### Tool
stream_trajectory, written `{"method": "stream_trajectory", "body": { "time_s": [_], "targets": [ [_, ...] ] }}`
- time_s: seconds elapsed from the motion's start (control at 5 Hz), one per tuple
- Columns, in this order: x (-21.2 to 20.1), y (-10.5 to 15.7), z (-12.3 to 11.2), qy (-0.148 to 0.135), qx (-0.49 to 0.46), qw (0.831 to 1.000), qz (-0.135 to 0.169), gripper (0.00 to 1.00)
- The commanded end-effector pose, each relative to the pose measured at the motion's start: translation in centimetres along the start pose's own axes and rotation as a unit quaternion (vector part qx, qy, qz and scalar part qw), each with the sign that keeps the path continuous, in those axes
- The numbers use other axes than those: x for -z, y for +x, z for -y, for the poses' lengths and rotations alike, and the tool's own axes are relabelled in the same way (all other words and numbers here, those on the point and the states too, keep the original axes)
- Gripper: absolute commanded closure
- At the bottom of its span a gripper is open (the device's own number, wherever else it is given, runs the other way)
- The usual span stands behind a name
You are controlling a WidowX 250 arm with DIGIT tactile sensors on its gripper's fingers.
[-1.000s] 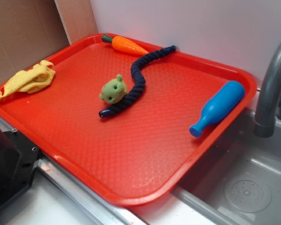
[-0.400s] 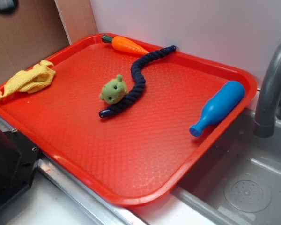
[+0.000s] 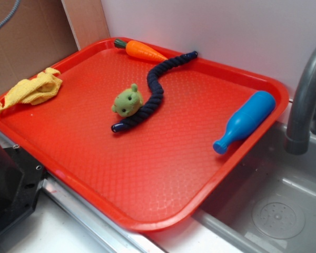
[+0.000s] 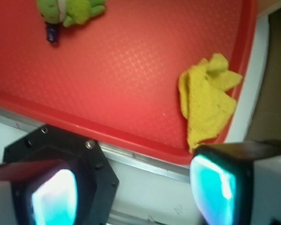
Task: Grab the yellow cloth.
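Observation:
The yellow cloth [image 3: 31, 90] lies crumpled at the far left corner of the red tray [image 3: 163, 158], partly over its rim. In the wrist view the cloth [image 4: 206, 101] lies at the right edge of the tray [image 4: 131, 70], just above my right fingertip. My gripper [image 4: 133, 192] is open and empty, high above the counter strip beside the tray's edge. The gripper itself is out of the exterior view; only a grey cable [image 3: 2, 21] shows at the top left.
On the tray lie a green plush toy [image 3: 128, 100], a dark blue rope [image 3: 155, 89], an orange toy carrot [image 3: 145, 51] and a blue toy bottle [image 3: 245, 121]. A grey faucet [image 3: 305, 89] and sink [image 3: 274, 211] are on the right. A black block [image 3: 5, 179] stands left.
A dark part of the arm showed at the exterior view's top left corner 0.4 s ago; now only a cable shows there. Nothing on the tray has moved.

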State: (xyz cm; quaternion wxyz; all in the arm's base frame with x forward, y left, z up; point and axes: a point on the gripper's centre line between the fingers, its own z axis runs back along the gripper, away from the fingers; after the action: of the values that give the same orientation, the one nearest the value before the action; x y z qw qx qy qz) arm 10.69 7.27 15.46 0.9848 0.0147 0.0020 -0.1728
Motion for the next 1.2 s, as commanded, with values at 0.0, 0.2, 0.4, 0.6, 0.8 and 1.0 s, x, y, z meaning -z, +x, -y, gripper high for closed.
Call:
{"method": "stream_trajectory", "body": {
  "time_s": [0.0,0.2,0.4,0.6,0.8,1.0],
  "targets": [
    [-0.4,0.5,-0.1,0.004,0.01,1.0,0.005,0.0],
    [3.2,0.6,-3.1,0.04,0.059,0.997,0.017,0.0],
    [5.6,1.4,-6.0,0.043,0.142,0.987,0.065,0.0],
    [8.4,1.8,-7.8,0.061,0.14,0.987,0.043,0.0],
    [11.4,2.5,-7.8,0.07,0.135,0.988,0.004,0.0],
    [13.8,-0.4,-4.9,0.059,0.124,0.99,-0.018,0.0]
  ]
}}
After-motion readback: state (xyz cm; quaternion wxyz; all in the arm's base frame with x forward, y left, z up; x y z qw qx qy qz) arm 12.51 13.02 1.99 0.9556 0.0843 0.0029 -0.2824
